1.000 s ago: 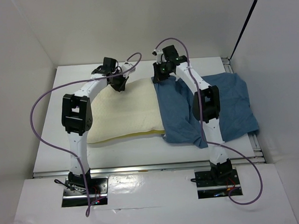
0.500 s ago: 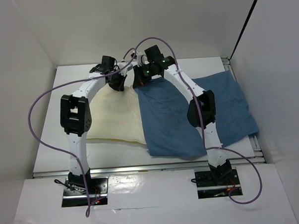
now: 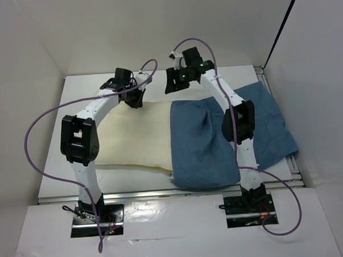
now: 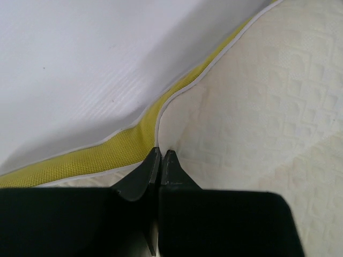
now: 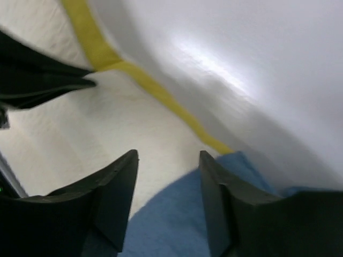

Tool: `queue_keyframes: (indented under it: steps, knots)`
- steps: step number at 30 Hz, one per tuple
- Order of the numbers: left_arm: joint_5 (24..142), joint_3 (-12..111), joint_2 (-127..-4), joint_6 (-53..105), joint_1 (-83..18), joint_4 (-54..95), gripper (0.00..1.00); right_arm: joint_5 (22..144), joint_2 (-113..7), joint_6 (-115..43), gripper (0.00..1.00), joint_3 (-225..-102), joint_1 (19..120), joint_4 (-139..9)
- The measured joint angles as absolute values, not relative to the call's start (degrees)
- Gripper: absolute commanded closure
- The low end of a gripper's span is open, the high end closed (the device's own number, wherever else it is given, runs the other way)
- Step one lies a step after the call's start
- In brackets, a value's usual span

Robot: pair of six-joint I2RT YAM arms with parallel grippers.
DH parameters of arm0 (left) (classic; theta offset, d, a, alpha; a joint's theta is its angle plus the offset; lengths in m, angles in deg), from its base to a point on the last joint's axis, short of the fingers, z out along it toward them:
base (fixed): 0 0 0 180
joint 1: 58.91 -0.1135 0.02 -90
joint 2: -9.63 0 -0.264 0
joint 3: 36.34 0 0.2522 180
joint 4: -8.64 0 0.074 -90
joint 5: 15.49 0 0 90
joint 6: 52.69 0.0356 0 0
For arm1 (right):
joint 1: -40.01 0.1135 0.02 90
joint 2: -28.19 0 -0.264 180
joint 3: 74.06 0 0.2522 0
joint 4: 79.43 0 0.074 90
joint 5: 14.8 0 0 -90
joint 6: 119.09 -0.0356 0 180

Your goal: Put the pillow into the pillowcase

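The cream pillow (image 3: 132, 136) lies across the table's left and middle, its right end inside the dusty-blue pillowcase (image 3: 203, 144). My left gripper (image 3: 137, 99) is at the pillow's far edge. In the left wrist view its tips (image 4: 161, 152) are shut on the white-piped seam of the pillow (image 4: 257, 96), beside the yellow side band (image 4: 102, 158). My right gripper (image 3: 172, 83) hovers over the far edge where the pillowcase mouth meets the pillow. Its jaws (image 5: 169, 155) stand open with nothing between them, above the pillowcase (image 5: 171, 225) and pillow (image 5: 80, 134).
The pillowcase's loose right end (image 3: 274, 129) spreads to the table's right edge. White walls (image 3: 156, 32) close in the back and sides. Purple cables (image 3: 40, 128) loop off both arms. The left gripper's black fingers (image 5: 48, 80) show at the left of the right wrist view.
My right gripper has opened and let go of the pillowcase, then lifted back to the right. The pillowcase mouth now lies farther left over the pillow than a second ago. The left gripper keeps its hold.
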State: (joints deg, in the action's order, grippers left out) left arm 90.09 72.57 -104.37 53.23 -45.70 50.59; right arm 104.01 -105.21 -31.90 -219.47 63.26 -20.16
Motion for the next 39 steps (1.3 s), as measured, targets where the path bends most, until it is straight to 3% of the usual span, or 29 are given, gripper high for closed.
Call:
queue_keyframes:
  steps: [6,13,22,25,26,27,30,39]
  knots:
    - [89.7,69.9,-103.2,52.9,-45.3,49.4,1.00,99.1,-104.5,-33.7,0.40,-220.3,56.5,-23.2]
    - [88.1,69.9,-103.2,53.5,-43.9,48.9,1.00,99.5,-107.9,-33.5,0.41,-224.5,57.5,-21.8]
    - [83.9,68.6,-101.5,54.0,-41.5,47.2,1.00,101.5,-109.7,-33.5,0.42,-215.4,58.2,-17.1]
    - [82.4,67.2,-99.8,54.8,-40.4,46.2,1.00,101.8,-109.7,-33.2,0.54,-213.9,58.2,-16.4]
    - [82.0,67.0,-99.3,55.1,-40.0,46.1,1.00,102.3,-109.7,-32.9,0.70,-213.8,58.2,-16.3]
    - [81.7,67.0,-99.0,55.2,-39.6,45.9,1.00,103.2,-109.7,-33.0,0.79,-213.7,58.2,-16.3]
    - [80.9,67.0,-98.7,55.4,-39.2,45.1,1.00,105.2,-109.7,-32.0,1.00,-213.1,58.3,-16.4]
    - [79.2,66.7,-98.6,56.5,-39.2,45.1,1.00,111.5,-109.7,-31.8,1.00,-217.6,59.3,-14.7]
